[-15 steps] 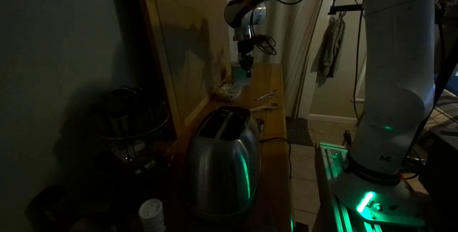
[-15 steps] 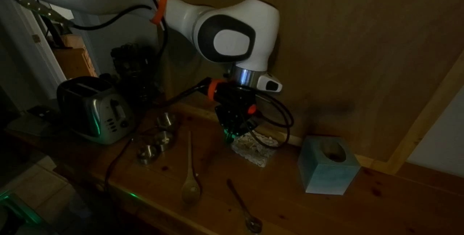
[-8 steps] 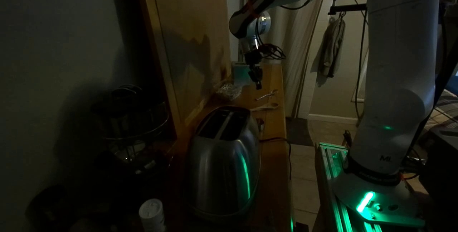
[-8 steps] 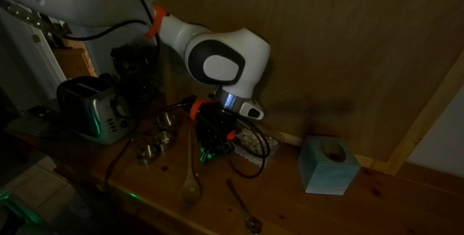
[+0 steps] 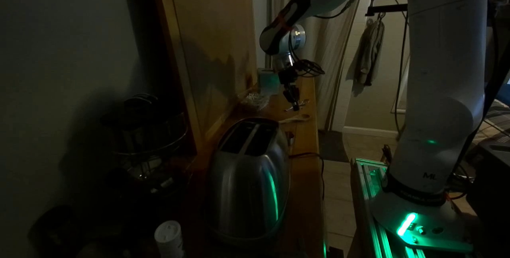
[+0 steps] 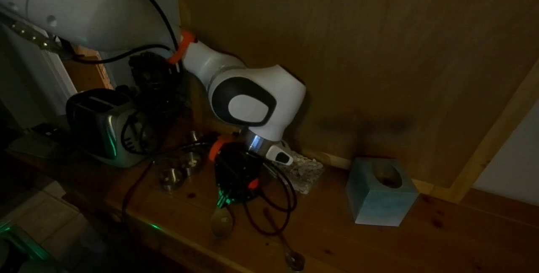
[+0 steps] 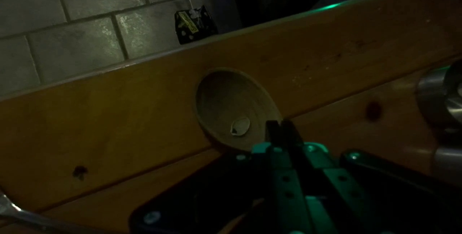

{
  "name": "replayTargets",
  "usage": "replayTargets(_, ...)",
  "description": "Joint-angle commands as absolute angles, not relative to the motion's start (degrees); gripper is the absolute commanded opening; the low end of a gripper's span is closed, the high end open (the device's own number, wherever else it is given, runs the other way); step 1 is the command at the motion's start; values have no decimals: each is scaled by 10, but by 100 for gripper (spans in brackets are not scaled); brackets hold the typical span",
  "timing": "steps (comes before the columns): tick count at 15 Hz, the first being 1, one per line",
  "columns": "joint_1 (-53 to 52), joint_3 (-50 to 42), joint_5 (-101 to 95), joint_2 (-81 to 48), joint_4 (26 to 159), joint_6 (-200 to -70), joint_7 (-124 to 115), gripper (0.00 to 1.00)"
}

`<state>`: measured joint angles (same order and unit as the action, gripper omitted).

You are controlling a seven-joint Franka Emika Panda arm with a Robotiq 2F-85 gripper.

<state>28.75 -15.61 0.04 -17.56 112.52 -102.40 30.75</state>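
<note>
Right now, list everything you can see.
Counter: one, brown, below panel
Panel: one, brown, behind counter
Toaster: one, silver-black, on counter
Appliance: one, dark, near toaster
Metal cups: three, silver, near toaster
Wooden spoon: one, tan, on counter
Flake: one, pale, in wooden spoon
Metal spoon: one, silver, near wooden spoon
Bag: one, whitish, at panel's foot
Tissue box: one, pale blue, near bag
Container: one, white, near toaster
Cord: one, black, over counter's edge
Curtain: one, pale, background
Garment: one, grey, hanging in background
Arm: one, white, above counter
Gripper: one, black, over wooden spoon

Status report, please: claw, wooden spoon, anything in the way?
Claw shut, close to wooden spoon, touch unclear. Small pale piece inside spoon. Nearby metal cups stand aside.
</note>
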Motion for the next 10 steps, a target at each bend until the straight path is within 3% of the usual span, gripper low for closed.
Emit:
replayTargets(1,284,-163,14,-183,1138,-1049,294,1)
replayTargets(3,284,-163,14,-190,1137,-1062,289,2)
replayTargets(5,284,-163,9,-197,1136,-1072,283,29)
replayTargets(9,285,-165,3,-204,1134,-1085,277,56)
replayTargets(10,285,-165,4,-206,1131,-1086,277,17)
